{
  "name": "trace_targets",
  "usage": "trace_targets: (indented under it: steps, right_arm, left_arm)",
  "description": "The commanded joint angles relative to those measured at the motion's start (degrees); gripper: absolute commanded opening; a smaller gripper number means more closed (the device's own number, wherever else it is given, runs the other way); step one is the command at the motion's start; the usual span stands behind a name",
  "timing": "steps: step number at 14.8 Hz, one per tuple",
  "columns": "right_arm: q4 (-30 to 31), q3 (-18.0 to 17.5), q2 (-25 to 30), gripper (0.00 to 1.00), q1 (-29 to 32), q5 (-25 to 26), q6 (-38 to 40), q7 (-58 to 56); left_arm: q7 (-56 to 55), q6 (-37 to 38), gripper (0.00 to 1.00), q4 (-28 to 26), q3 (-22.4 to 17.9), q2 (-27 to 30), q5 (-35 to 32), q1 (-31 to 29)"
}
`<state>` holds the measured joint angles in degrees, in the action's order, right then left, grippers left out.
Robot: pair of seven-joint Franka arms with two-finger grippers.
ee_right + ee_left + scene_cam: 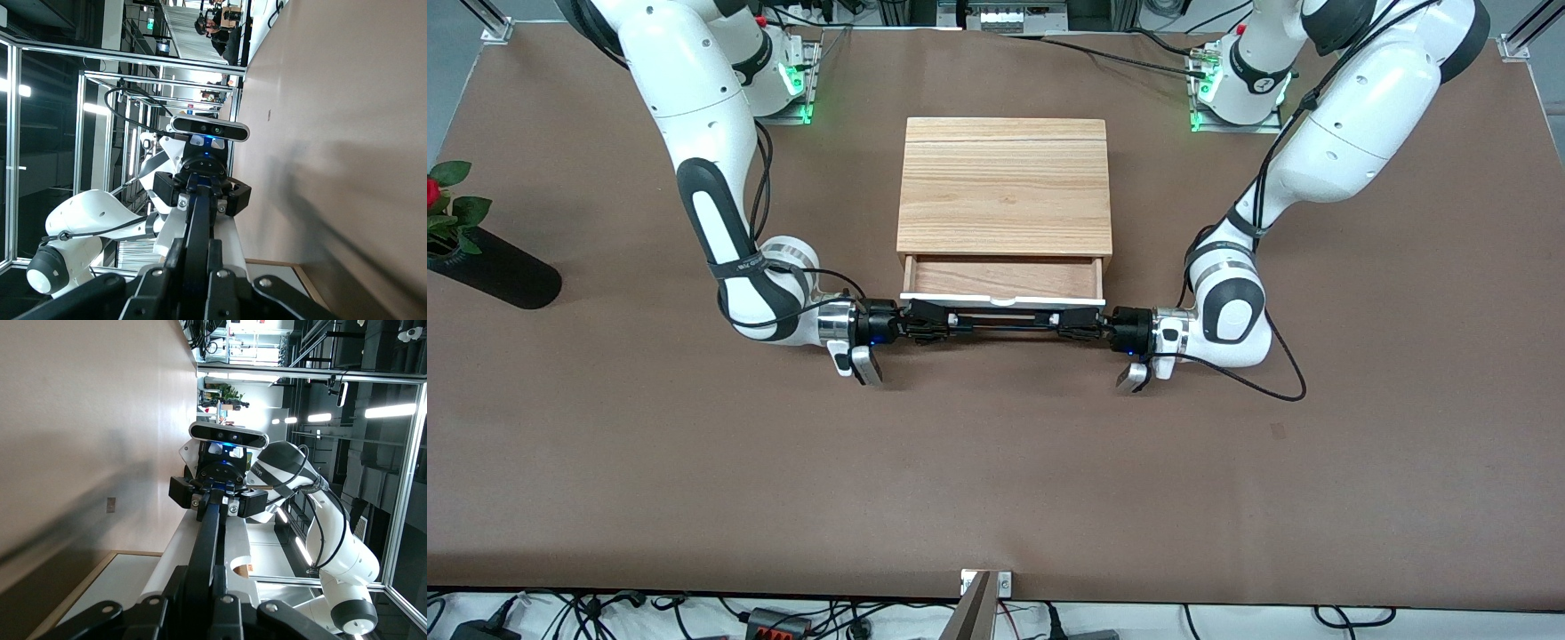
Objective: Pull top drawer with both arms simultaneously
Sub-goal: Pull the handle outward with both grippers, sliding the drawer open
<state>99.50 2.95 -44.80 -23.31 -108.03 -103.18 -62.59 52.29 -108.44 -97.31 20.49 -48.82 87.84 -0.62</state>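
Note:
The light wooden box [1005,187] stands mid-table. Its top drawer [1003,278] is pulled partly out toward the front camera, showing bare light wood inside and its white front edge [1003,300]. The black bar handle [1005,324] runs along the front. My right gripper [938,324] is shut on the handle's end toward the right arm. My left gripper [1069,324] is shut on the end toward the left arm. In the left wrist view my fingers [175,583] clamp the bar [207,540]; in the right wrist view my fingers [175,257] clamp the bar [198,220]. The lower drawer is hidden.
A black vase [494,267] with a red flower [434,191] lies at the table's edge toward the right arm's end. Cables trail from both wrists. A camera mount [985,594] sits at the table's near edge.

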Motion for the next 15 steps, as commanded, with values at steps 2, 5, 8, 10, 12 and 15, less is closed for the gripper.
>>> trace_targets:
  steps: [2, 5, 8, 10, 12, 15]
  right_arm:
    - [-0.5, 0.2, 0.8, 0.49, 2.7, 0.4, 1.7, -0.5]
    - [-0.1, 0.1, 1.2, 1.00, 2.1, 0.5, -0.6, -1.0]
    - [-0.5, 0.1, 1.6, 1.00, 1.8, 0.5, -1.0, -0.7]
    - [-0.5, 0.1, 2.2, 1.00, 1.9, 0.5, -1.8, -0.6]
    - [-0.5, 0.1, 3.7, 1.00, 1.8, 3.2, -4.6, 0.2]
    - [-1.9, 0.2, 6.3, 1.00, 2.1, 12.1, -7.4, 8.4]
  left_arm:
    - [0.7, -1.7, 0.23, 0.9, -1.3, -1.4, 1.1, 0.4]
    - [0.6, -1.7, 0.50, 1.5, -1.3, -1.7, 1.0, 0.5]
    - [0.6, -1.7, 0.69, 3.4, -1.4, -2.2, -0.2, 0.4]
    - [0.6, -1.6, 0.72, 3.8, -2.6, -2.1, -0.4, 0.4]
    - [0.5, -1.5, 0.72, 3.9, -2.7, -1.8, -0.4, -0.1]
    - [0.4, -1.4, 0.78, 5.8, -2.7, -1.6, -4.3, -1.0]
